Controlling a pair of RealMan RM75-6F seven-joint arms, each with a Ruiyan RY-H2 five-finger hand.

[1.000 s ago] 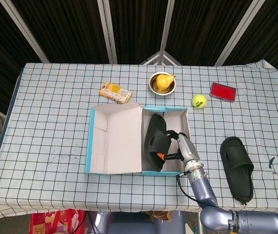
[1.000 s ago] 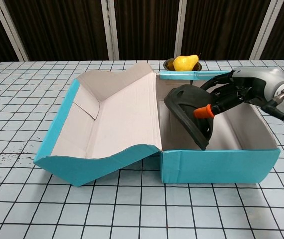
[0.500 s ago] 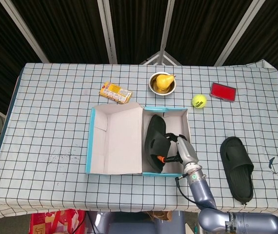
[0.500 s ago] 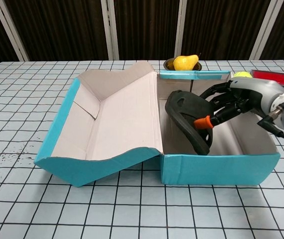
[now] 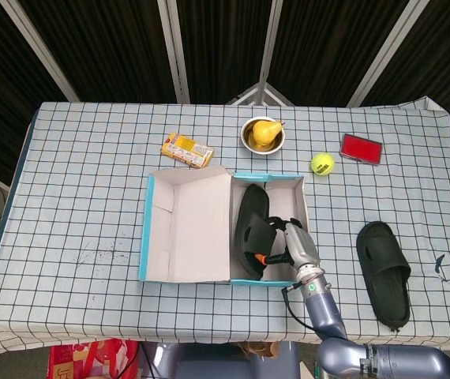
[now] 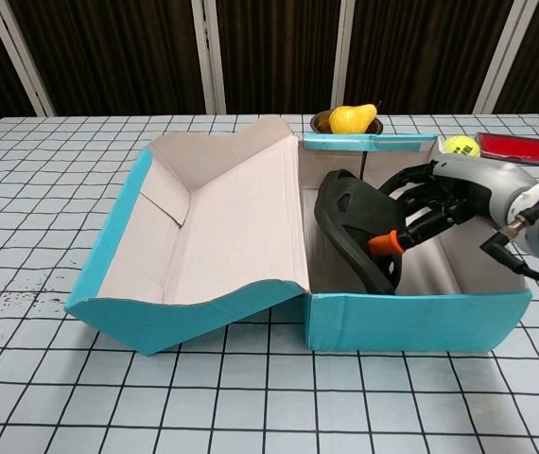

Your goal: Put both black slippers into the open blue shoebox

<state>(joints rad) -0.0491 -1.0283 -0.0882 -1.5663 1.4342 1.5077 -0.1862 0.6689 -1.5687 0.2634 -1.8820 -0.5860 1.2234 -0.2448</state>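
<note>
The right hand [image 6: 427,210] reaches into the open blue cardboard shoebox [image 6: 411,320], fingers clamped on the first black rubber slipper [image 6: 357,227], which stands tilted on edge against the left inner wall. Let go like this, it could stay propped, unlike the second black slipper [image 5: 383,272], lying well apart on the checked tablecloth [image 5: 91,205]; the left hand is barely seen

Right hand [image 5: 286,243] [image 6: 440,199] sits inside the shoebox [image 5: 300,207] [image 6: 411,322], at its right side, fingers curled around the slipper [image 5: 250,229] [image 6: 359,227] held tilted on edge. Right forearm extends back over the near wall of the box. Left hand just visible at the left edge of the head view.
</note>
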